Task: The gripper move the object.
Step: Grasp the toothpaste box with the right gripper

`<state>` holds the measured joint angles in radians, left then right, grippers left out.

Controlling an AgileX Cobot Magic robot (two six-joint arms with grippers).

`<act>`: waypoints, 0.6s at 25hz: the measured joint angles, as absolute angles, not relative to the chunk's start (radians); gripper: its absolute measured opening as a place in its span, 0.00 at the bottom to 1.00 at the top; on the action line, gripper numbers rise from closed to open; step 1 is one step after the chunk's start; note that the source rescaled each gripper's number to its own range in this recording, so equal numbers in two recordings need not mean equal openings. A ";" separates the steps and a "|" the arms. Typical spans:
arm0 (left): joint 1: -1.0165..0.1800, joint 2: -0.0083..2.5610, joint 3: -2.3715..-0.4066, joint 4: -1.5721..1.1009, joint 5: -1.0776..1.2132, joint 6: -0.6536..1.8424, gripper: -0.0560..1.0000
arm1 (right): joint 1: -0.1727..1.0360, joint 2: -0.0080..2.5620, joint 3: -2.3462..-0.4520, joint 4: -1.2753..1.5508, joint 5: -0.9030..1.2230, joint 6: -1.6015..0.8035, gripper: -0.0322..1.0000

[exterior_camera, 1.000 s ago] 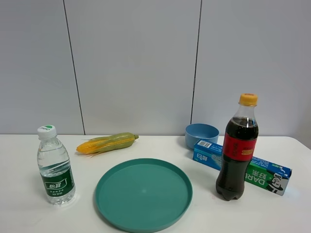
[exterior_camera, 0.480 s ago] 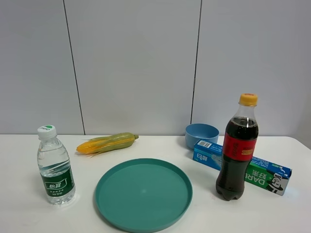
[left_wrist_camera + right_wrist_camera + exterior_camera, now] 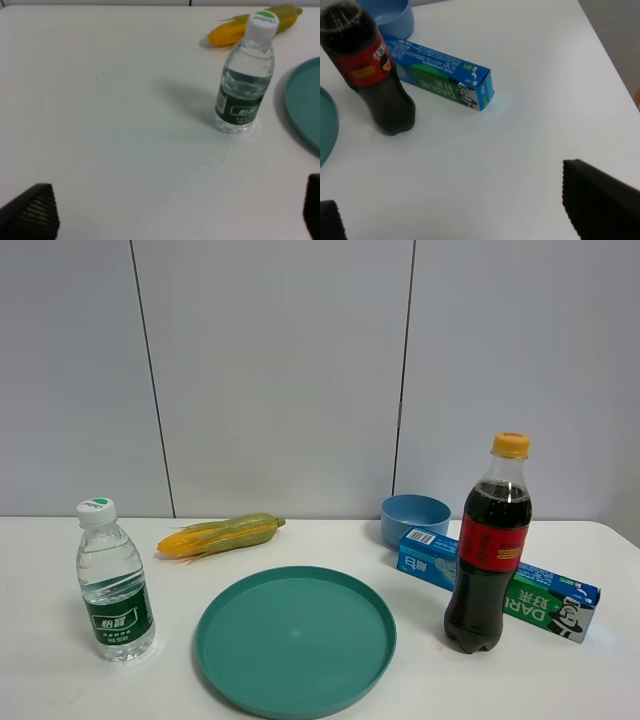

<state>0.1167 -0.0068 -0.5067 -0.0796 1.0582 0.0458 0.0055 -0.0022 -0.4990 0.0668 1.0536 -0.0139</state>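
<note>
The blue and green DARLIE toothpaste box lies flat on the white table at the right, its middle hidden behind the cola bottle. In the right wrist view the box lies ahead of my right gripper, which is open, empty and well short of it. My left gripper is open and empty over bare table, short of the water bottle. Neither gripper shows in the exterior high view.
A teal plate sits front centre. A light blue bowl stands behind the box. A corn cob lies at the back left, and the water bottle stands front left. The table's right edge runs well away from the box.
</note>
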 joint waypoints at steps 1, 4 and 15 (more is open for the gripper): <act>0.117 -0.007 -0.507 -0.080 1.058 0.046 1.00 | 0.005 -0.002 -0.499 0.067 1.054 -0.014 0.80; 0.117 -0.007 -0.507 -0.080 1.058 0.046 1.00 | 0.005 -0.002 -0.499 0.067 1.054 -0.014 0.80; 0.117 -0.007 -0.507 -0.080 1.058 0.046 1.00 | 0.005 0.192 -0.523 0.085 1.067 -0.161 0.80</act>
